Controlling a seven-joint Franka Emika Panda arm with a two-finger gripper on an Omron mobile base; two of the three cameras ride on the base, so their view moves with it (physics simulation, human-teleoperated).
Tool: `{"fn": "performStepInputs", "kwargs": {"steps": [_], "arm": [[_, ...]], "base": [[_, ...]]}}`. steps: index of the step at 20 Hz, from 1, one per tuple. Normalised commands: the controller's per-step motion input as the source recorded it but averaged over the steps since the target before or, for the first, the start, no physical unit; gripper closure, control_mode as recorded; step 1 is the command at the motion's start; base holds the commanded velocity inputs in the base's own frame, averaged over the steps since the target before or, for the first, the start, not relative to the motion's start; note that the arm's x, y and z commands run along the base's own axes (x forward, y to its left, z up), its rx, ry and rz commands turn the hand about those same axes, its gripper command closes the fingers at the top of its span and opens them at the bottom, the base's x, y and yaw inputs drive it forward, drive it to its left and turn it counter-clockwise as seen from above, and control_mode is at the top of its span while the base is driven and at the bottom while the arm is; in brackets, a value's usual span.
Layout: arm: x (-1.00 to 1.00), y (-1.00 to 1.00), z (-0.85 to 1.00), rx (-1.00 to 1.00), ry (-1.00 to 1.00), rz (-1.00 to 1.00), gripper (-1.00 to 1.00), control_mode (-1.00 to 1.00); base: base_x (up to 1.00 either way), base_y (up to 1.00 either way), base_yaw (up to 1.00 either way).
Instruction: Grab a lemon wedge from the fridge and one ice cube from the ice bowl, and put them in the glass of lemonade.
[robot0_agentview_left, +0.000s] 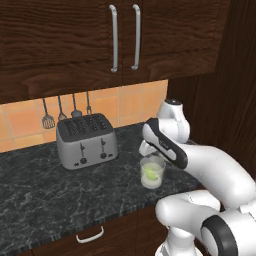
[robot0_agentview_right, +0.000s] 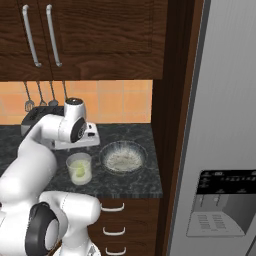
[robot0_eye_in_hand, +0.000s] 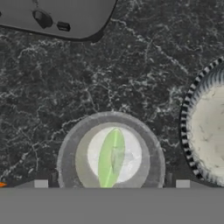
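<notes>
My gripper (robot0_eye_in_hand: 112, 184) hangs straight above the glass of lemonade (robot0_eye_in_hand: 111, 153), jaws spread wide and holding nothing. The lemon wedge (robot0_eye_in_hand: 110, 158) sits in the glass right below my fingertips. The ice bowl (robot0_eye_in_hand: 206, 127) stands just beside the glass.

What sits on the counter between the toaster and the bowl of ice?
The glass of lemonade, with the lemon wedge inside, seen in the right base view.

Base cameras: behind the arm, left and right, angled forward-down over the black marbled countertop (robot0_agentview_left: 60, 190). Hand camera: close, straight down. Shared: short clear lemonade tumbler (robot0_agentview_left: 152, 172).
</notes>
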Motion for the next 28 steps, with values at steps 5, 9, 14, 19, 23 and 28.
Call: {"fn": "performStepInputs", "kwargs": {"steps": [5,9,14,19,23,28], "arm": [[-0.12,0.07,0.65,-0.07,-0.22,-0.11,-1.00,-1.00],[-0.18,0.00,0.37,0.10,-0.19,-0.07,-1.00,-1.00],[-0.31,-0.04,0.29,0.14,-0.16,-0.03,-1.00,-1.00],[-0.51,-0.19,0.18,0.14,-0.19,-0.03,-1.00,-1.00],[-0.56,-0.21,0.47,0.05,-0.08,-0.12,-1.00,-1.00],[-0.16,-0.04,0.88,-0.09,0.02,-0.15,-1.00,-1.00]], "base": [[0.00,0.00,0.00],[0.00,0.00,0.00],[0.00,0.00,0.00],[0.00,0.00,0.00],[0.00,0.00,0.00],[0.00,0.00,0.00]]}}
